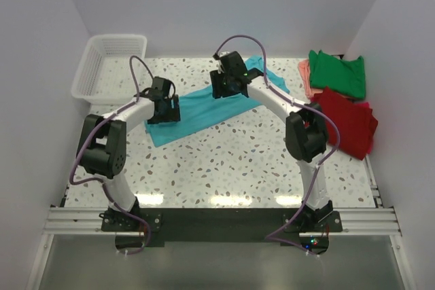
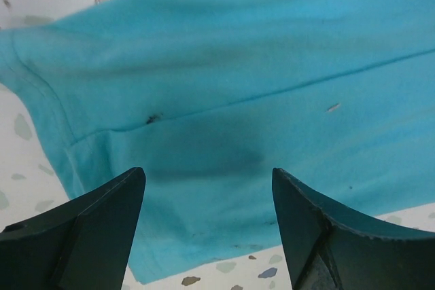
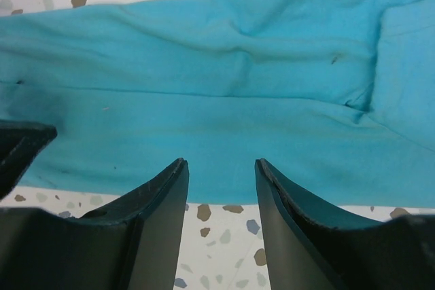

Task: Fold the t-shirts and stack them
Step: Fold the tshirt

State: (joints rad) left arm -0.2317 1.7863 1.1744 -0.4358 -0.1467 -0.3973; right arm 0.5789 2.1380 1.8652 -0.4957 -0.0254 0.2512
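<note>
The turquoise t-shirt (image 1: pixel 201 108) lies flat on the bench (image 1: pixel 231 164) as a long folded band. The left tool (image 2: pixel 207 176) hangs over its left end, jaws wide and empty. The right tool (image 3: pixel 221 165) hangs above its far long edge, jaws narrowly apart and gripping nothing. Bare bench runs along that edge. The red t-shirt (image 1: pixel 348 121) and green t-shirt (image 1: pixel 338 73) lie well to its right.

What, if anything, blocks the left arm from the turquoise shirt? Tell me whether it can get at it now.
Probably yes. The left gripper hangs open just above the turquoise shirt, which lies spread on the table; nothing shows between its fingers and the cloth.
</note>
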